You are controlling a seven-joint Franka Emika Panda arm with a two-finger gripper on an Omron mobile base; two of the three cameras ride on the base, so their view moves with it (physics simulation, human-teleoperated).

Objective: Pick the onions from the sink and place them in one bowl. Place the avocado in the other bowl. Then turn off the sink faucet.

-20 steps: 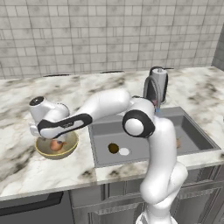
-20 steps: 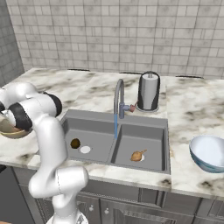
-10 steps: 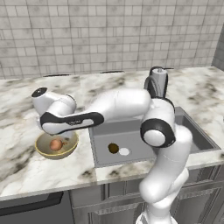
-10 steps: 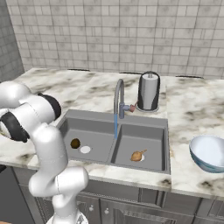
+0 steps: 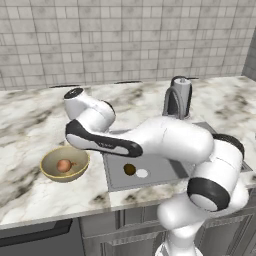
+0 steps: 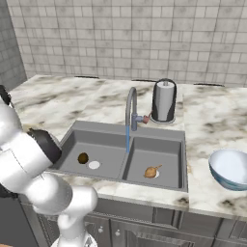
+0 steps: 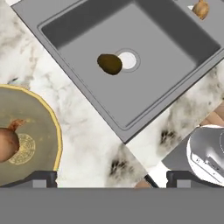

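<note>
While your gripper (image 7: 111,178) is hanging open and empty, one onion (image 5: 63,165) is sitting in the bowl (image 5: 50,172) near the counter's (image 5: 30,125) front edge

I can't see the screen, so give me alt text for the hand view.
A grey sink basin holds a dark avocado beside its white drain. On the marble counter at left, a yellow bowl holds one onion.

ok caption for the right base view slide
Faucet running into the double sink: avocado in one basin, onion in the other, blue bowl on the counter.
</note>
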